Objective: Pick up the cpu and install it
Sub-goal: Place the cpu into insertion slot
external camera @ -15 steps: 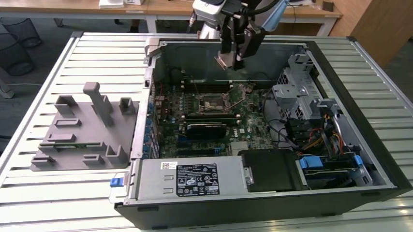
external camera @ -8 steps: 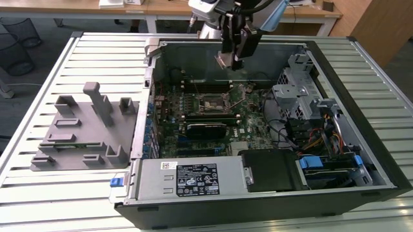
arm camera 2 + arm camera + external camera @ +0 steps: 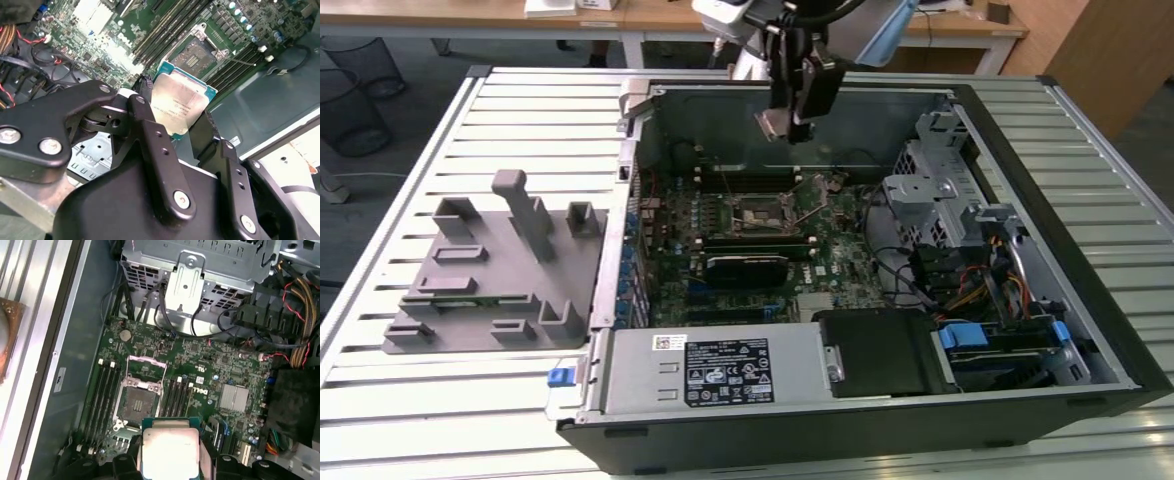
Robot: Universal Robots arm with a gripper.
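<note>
The cpu is a flat square chip with a shiny silver top and a thin green edge. My gripper is shut on it by two opposite sides, between black fingers. In the exterior view the gripper hangs high over the far part of the open computer case, with the cpu at its tip. The open socket lies on the motherboard below, its metal frame lifted. In the first wrist view the cpu hovers near the socket, apart from it and above the board.
The open black computer case lies on a slatted white table. A grey plastic tray with upright blocks sits at the exterior view's left. A drive cage, cables and a power supply crowd the case.
</note>
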